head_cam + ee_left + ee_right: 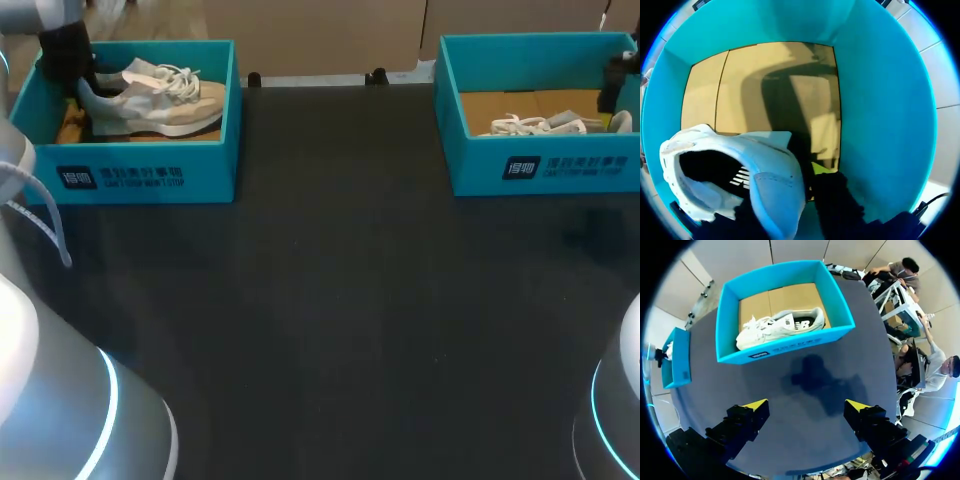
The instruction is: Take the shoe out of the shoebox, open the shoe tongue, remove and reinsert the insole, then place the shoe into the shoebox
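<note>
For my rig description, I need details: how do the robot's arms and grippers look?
The left arm and the right arm have smooth, rounded silver-grey housings, each with a glowing light-blue ring. A thin white cable loops beside the left arm. The right gripper has two black, blocky fingers with bright yellow tips.

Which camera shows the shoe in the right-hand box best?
The right wrist view: the whole white shoe lies in the blue box. The head view shows only its laces and top over the box wall; the left wrist view misses it.
</note>
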Motion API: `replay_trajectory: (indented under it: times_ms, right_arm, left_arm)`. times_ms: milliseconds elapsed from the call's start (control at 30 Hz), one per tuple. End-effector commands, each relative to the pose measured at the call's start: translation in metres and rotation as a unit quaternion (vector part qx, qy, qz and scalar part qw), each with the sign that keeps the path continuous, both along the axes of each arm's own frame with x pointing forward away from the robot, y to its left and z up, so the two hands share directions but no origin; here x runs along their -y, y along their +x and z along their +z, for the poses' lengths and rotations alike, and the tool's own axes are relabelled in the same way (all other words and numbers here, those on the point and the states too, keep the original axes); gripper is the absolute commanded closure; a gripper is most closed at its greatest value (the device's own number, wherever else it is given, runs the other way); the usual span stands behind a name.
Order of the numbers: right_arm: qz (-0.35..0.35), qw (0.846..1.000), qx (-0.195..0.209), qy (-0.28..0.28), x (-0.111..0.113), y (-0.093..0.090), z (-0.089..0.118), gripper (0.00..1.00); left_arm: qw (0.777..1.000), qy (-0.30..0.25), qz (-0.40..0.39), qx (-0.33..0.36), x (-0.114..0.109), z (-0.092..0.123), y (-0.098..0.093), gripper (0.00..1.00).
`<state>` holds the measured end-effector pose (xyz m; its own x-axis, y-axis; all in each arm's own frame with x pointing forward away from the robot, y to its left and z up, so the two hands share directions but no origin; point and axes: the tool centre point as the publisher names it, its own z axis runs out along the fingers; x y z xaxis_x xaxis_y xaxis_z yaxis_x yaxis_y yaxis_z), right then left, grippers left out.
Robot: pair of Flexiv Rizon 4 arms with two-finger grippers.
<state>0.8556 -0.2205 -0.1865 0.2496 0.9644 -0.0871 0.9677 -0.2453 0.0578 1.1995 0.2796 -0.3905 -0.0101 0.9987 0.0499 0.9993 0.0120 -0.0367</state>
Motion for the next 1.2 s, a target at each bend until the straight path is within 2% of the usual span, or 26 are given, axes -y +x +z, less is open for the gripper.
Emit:
replay_trajectory:
  times_ms: [33, 567, 933, 1200]
  right_arm:
    - [0.000, 1.000, 0.000, 0.000, 0.000, -0.001, 0.000, 0.00]
    - [0.000, 1.000, 0.000, 0.000, 0.000, -0.001, 0.000, 0.00]
    - [0.000, 1.000, 0.000, 0.000, 0.000, -0.001, 0.000, 0.00]
    - [0.000, 1.000, 0.000, 0.000, 0.000, -0.001, 0.000, 0.00]
  left_arm:
    - [0.998, -0.002, 0.003, -0.057, -0.001, -0.003, 0.009, 1.00]
    - [0.999, -0.004, 0.015, -0.038, -0.016, 0.014, 0.010, 1.00]
    - [1.000, -0.015, 0.016, -0.016, -0.020, 0.047, 0.011, 1.00]
    - [1.000, -0.014, 0.017, -0.005, -0.024, 0.087, 0.013, 1.00]
